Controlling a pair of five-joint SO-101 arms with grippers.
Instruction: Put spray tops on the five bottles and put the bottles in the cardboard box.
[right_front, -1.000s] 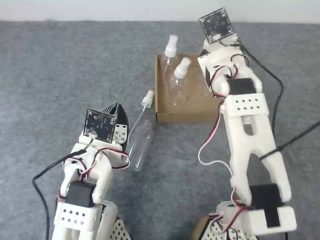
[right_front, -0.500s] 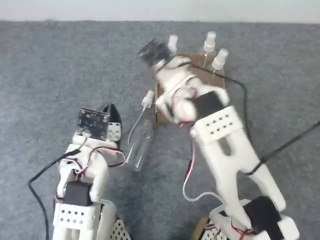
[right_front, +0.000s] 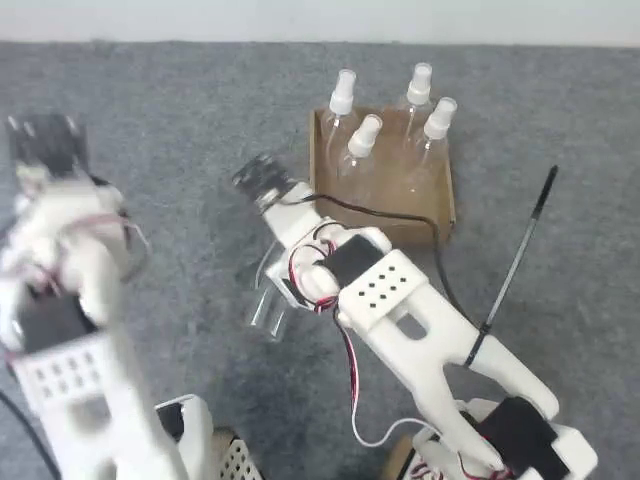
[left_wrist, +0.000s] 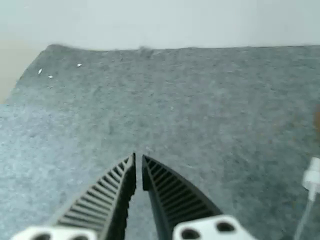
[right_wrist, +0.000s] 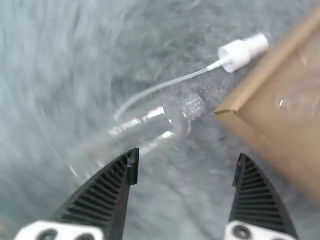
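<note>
Spread wide at the right end effector (right_wrist: 187, 156), with nothing held. Judged as set that broad in order to straddle the fifth bottle (right_wrist: 150, 127) across its body.

Lying on its side on the grey bench (right_wrist: 55, 65), just ahead of those open jaws and mostly left of their middle, neck bare and turned toward the cardboard box (right_wrist: 275, 125). Probably down flat because uncapped and not yet ready for packing.

Resting loose beyond the bottle's neck, farther from the end effector: the last spray top (right_wrist: 243, 50), just beside the box's edge, its thin dip tube trailing back alongside the bottle rather than down into it. So: capping not yet done for this one.

Standing upright inside the box, farther out again from the right end effector: four capped bottles (right_front: 365, 140), grouped close together, leaving room toward the near wall for a fifth.

Drawn nearly together at the left end effector (left_wrist: 139, 159), with nothing between the jaws. Raised over bare bench, well apart from the lying bottle; judged as held clear to leave the right arm room to work.

Next, by judgement: either steadying the bottle or fetching the top, with the slick round body likely to roll under a one-sided touch.
</note>
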